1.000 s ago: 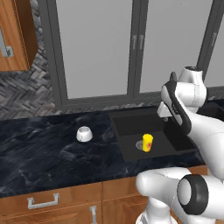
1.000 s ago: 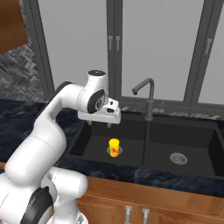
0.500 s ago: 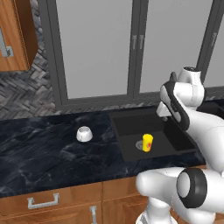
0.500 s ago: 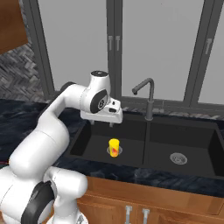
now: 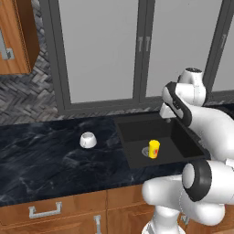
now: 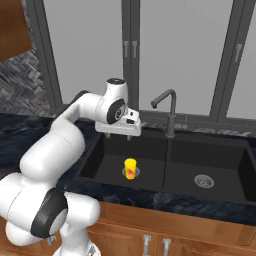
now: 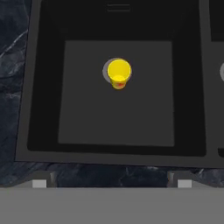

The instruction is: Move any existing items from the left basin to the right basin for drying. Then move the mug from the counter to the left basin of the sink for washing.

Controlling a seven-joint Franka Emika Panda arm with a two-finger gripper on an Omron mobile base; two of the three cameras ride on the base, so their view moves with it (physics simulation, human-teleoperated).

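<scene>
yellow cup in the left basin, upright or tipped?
Upright. The yellow cup stands on the left basin floor at the drain; the hand view looks down into its open mouth.

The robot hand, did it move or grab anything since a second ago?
Almost nothing changed. The hand drifted slightly, staying high above the left basin, fingers open, holding nothing. The yellow cup stayed on the drain, and the white mug stayed on the counter.

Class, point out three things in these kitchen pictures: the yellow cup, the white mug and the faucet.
yellow cup [image 6: 130, 168]: right base view, on its side wall.
white mug [image 5: 88, 140]: left base view, on its rounded body.
faucet [image 6: 171, 116]: right base view, on its upright stem.
</scene>
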